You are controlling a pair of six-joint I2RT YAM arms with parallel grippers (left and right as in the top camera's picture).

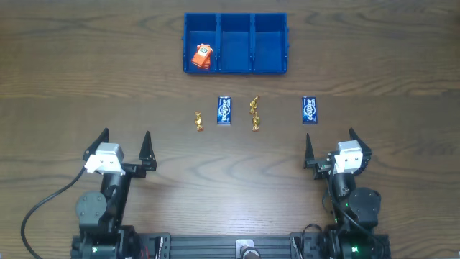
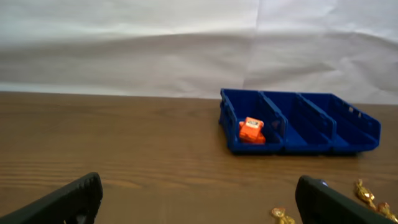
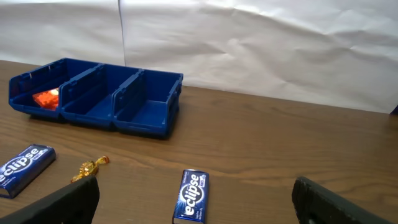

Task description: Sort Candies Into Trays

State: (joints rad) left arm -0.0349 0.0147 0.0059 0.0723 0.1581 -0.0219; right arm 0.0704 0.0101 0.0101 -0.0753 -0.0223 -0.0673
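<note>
Candies are lying on the table just before the blue tray: two blue packs, likely stiff, light, pinchable across the narrow width; three gold twists, probably crinkly, slippery. An orange pack is sitting in its left compartment. Left gripper and right gripper are holding fingers apart.

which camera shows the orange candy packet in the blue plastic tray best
The top view: the orange candy packet lies unobstructed in the left compartment of the blue plastic tray. The left wrist view shows it side-on behind the front lip; the right wrist view shows part of it behind a wall.
</note>
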